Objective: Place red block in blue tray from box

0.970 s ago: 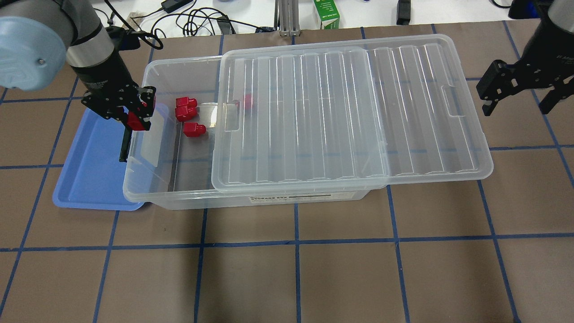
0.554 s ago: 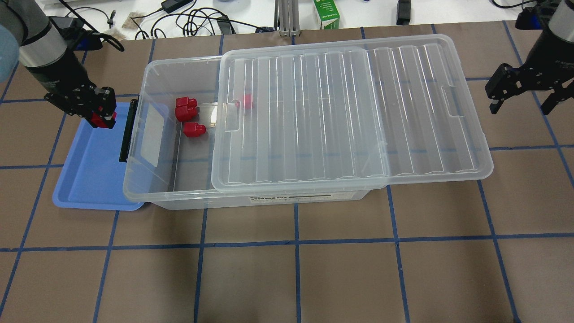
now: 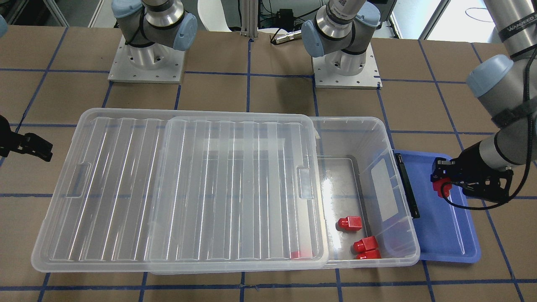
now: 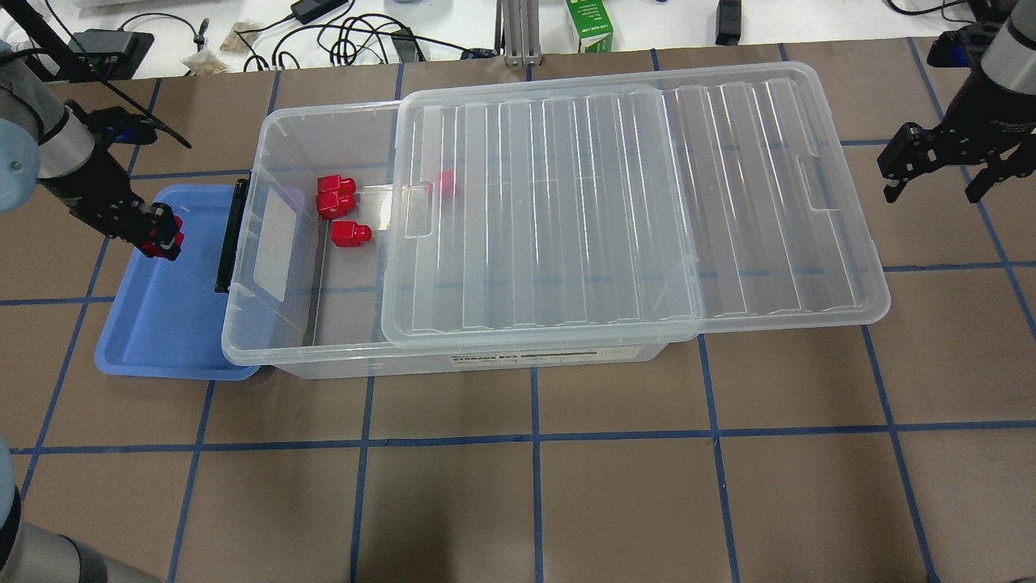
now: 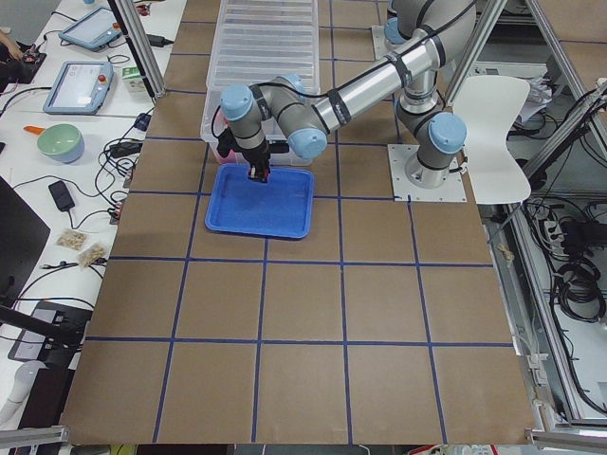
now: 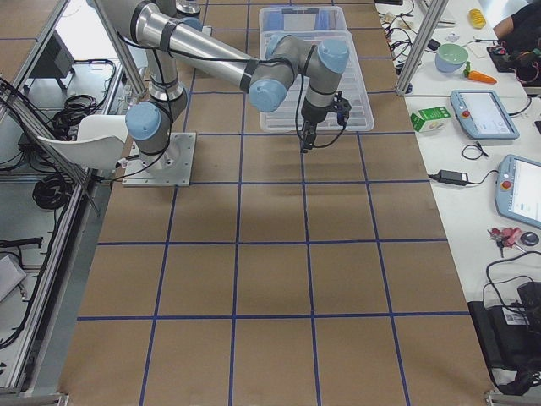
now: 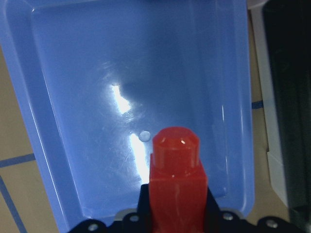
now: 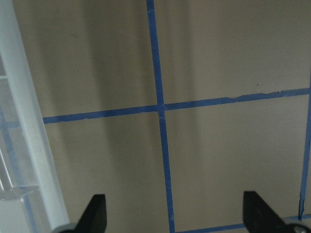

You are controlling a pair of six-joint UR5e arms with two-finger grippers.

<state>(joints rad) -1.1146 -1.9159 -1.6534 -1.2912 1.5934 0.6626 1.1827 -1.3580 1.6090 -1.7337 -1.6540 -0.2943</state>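
Note:
My left gripper (image 4: 162,233) is shut on a red block (image 4: 172,236) and holds it over the far part of the blue tray (image 4: 162,324), left of the box (image 4: 453,360). In the left wrist view the red block (image 7: 175,170) sits between the jaws, stub forward, above the tray floor (image 7: 73,97). The front view shows the same hold (image 3: 441,185). Three more red blocks (image 4: 336,196) lie in the box's open left end, and one more shows dimly under the lid (image 4: 550,210). My right gripper (image 4: 931,174) is open and empty over bare table, right of the box.
The box's lid is slid to the right and overhangs the right end. A black latch bar (image 4: 230,235) stands on the box's left end, next to the tray. Cables and a green carton (image 4: 589,24) lie beyond the table's far edge.
My left gripper has carried the red block leftward from the box's left rim to over the blue tray. The right gripper has shifted slightly right.

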